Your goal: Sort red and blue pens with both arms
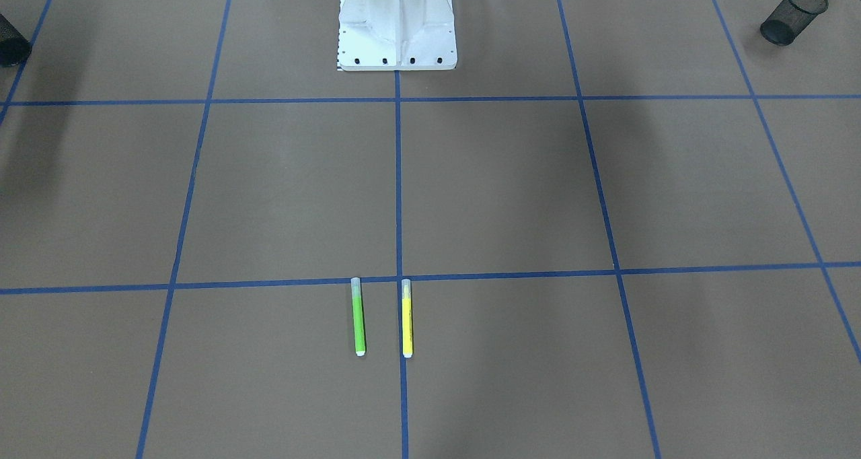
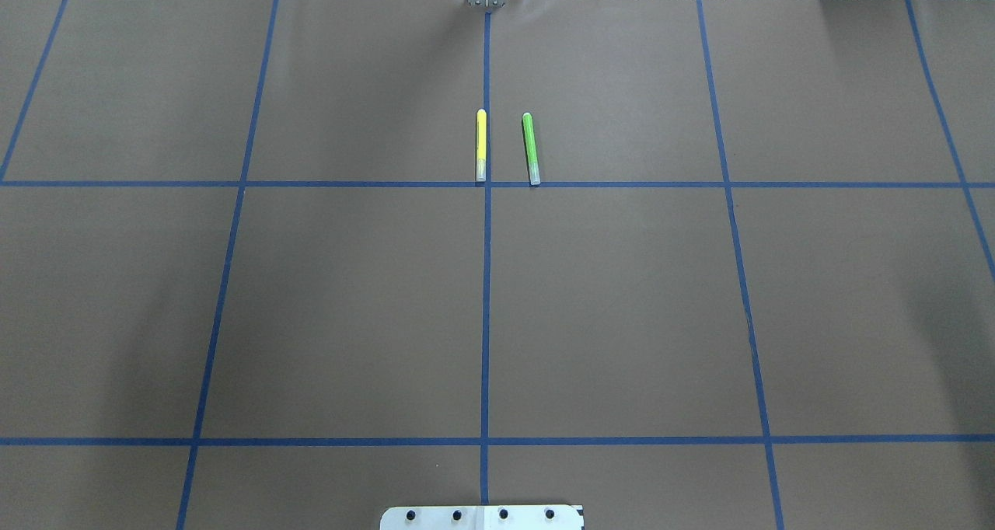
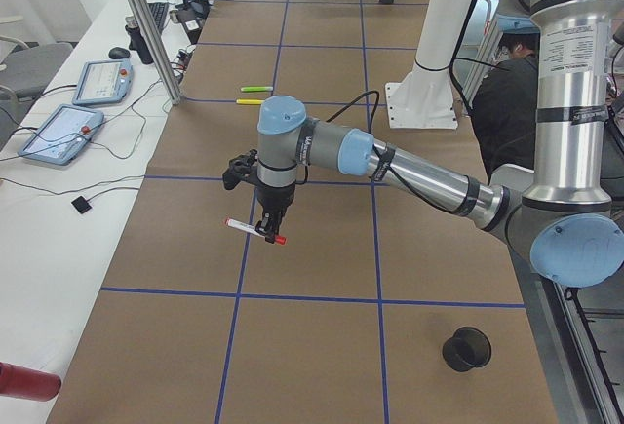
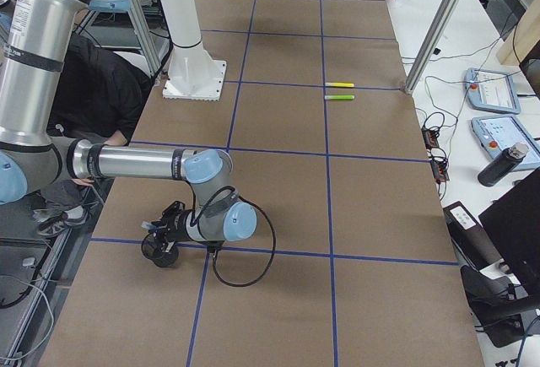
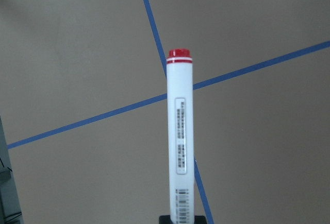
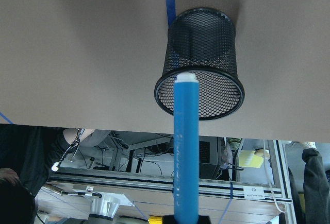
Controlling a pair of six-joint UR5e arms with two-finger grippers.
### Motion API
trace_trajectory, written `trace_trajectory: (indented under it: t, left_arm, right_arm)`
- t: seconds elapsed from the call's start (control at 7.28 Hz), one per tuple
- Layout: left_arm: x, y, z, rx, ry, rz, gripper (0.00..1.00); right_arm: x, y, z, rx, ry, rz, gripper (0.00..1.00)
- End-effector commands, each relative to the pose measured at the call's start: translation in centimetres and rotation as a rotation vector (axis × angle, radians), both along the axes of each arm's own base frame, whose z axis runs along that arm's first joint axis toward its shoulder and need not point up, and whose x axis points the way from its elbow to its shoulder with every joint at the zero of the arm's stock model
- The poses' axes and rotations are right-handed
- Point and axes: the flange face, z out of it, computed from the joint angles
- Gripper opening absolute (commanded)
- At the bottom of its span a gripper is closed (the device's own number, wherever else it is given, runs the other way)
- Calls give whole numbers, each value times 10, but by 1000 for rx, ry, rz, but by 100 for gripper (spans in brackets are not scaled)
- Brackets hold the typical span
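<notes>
In the left wrist view the red pen, white-barrelled with a red end, sticks out of my left gripper, which is shut on its lower end. The exterior left view shows that pen held level above the table. My right gripper is shut on the blue pen. Its white tip points at the mouth of a black mesh cup. From the exterior right view this gripper hangs right at that cup.
A green pen and a yellow pen lie side by side at the table's far middle. Another black mesh cup stands on my left side. The white robot base and a seated person are behind.
</notes>
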Motion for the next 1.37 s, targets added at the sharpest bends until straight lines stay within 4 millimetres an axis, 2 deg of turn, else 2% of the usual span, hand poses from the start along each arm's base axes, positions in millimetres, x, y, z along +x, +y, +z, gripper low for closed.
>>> trace_trajectory:
  t: [0.0,0.69,1.24]
  left_arm:
    - [0,1,-5,10,0,1,0]
    - [1,0,-6,16,0,4,0]
    - [0,1,-11,25,1,2,0]
  right_arm:
    - [1,21,10,-47,-3,12,0]
    - [-3,31,39,-124,-12,70,0]
    - [-4,36,48,-155,-15,87,0]
